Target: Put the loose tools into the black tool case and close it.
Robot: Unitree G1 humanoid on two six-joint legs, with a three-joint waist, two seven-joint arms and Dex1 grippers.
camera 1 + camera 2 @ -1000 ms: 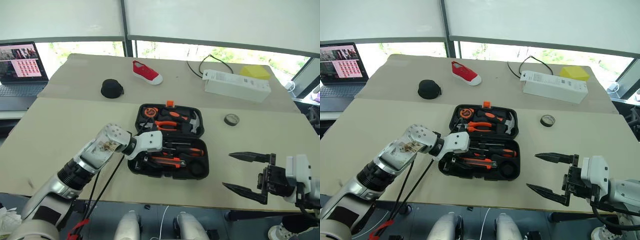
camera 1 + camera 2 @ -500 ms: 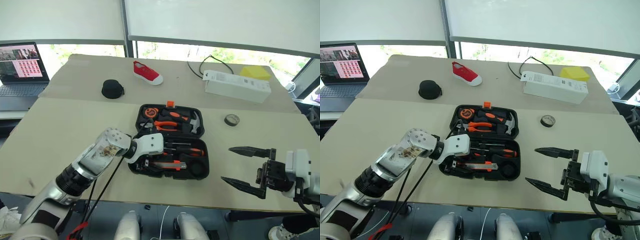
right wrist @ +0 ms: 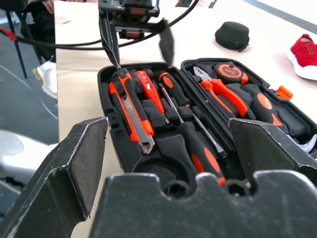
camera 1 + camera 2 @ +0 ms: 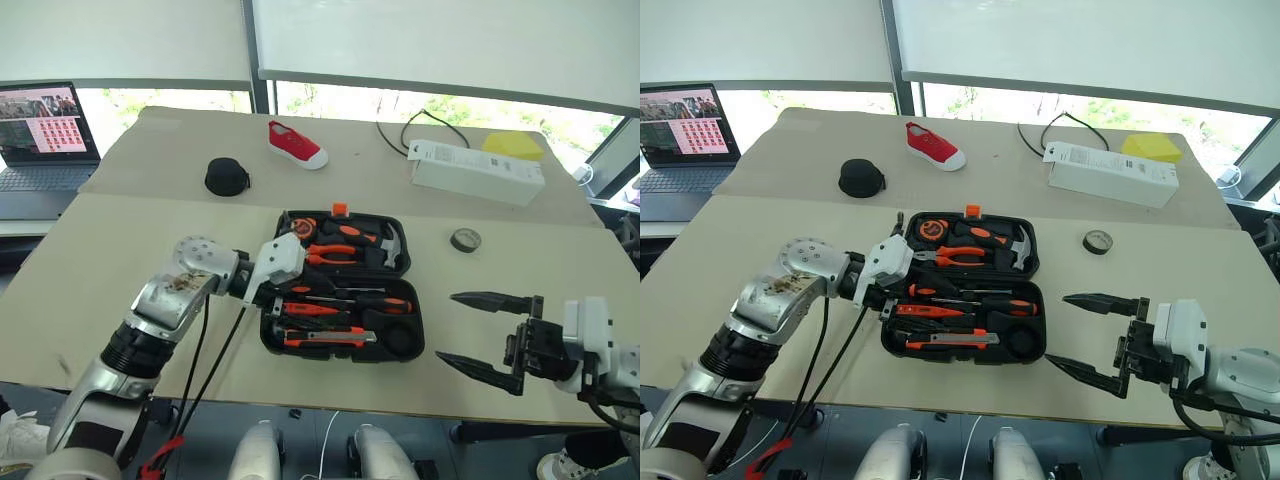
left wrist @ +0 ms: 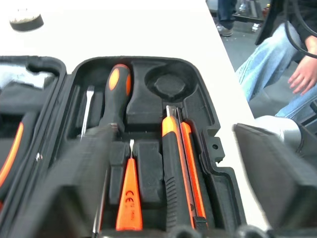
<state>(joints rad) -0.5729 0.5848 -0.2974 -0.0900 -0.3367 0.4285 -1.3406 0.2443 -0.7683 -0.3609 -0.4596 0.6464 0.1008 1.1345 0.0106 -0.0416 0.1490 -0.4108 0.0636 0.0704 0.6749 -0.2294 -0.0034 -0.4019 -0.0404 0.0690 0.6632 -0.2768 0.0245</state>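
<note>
The left arm [image 4: 165, 300] is showing a silver-grey shell with a round disc of small dark holes and brownish smudging, giving way to a ribbed black collar and a white wrist block. Two black cables are hanging beneath it, beside a red strap. The left gripper [image 3: 137, 34] is wearing two slim black tapered fingers. The right gripper [image 4: 478, 330] is showing long black pointed fingers on a black bracket and white housing.

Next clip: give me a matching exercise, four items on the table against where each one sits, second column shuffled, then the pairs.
1. red shoe
2. tape roll
3. utility knife
4. laptop

A. in the open black tool case, near half
B. far side of the table, beyond the case
C. far left, off the table's edge
D. on the table, right of the case

Pairs: 1-B, 2-D, 3-A, 4-C
</note>
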